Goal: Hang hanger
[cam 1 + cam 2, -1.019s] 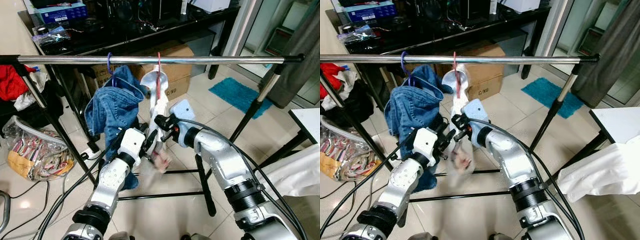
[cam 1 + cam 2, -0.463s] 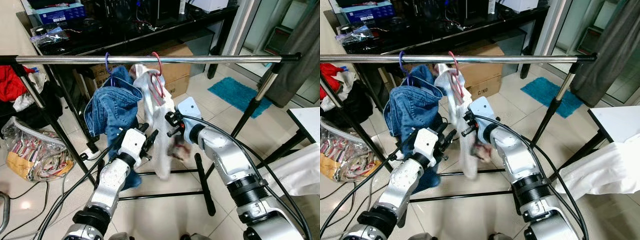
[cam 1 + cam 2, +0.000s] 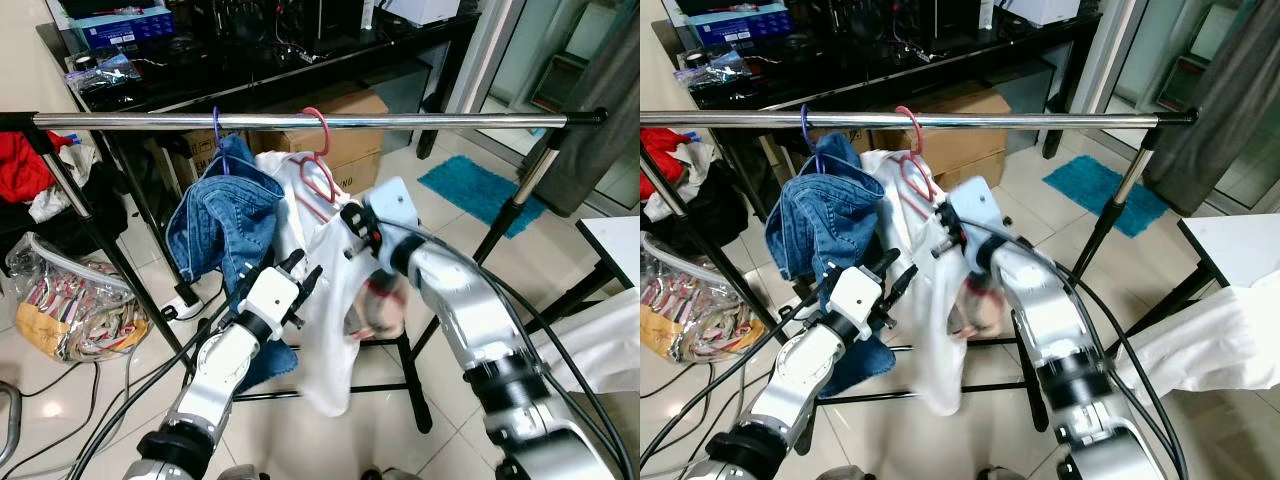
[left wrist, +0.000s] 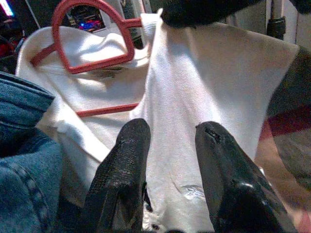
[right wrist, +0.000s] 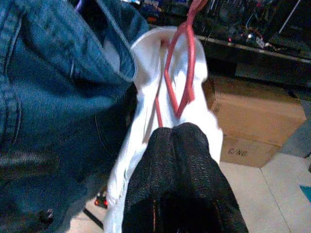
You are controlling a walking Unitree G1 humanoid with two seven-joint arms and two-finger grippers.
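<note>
The red hanger (image 3: 318, 160) already hooks over the rail (image 3: 300, 120) beside the jeans (image 3: 225, 220), carrying the white shirt (image 3: 330, 300); the risk is that a sideways tug from the right claw (image 3: 352, 222), which grips the shirt's shoulder with fingers closed, could drag the hook off or slide the shirt from the hanger. The right arm reaches up and forward, elbow bent. The left claw (image 4: 167, 160) is held lower, fingers slightly parted, empty, close to the cloth.

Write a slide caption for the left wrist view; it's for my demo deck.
Open left pincer faces a white shirt draped on a red hanger, beside blue jeans.
</note>
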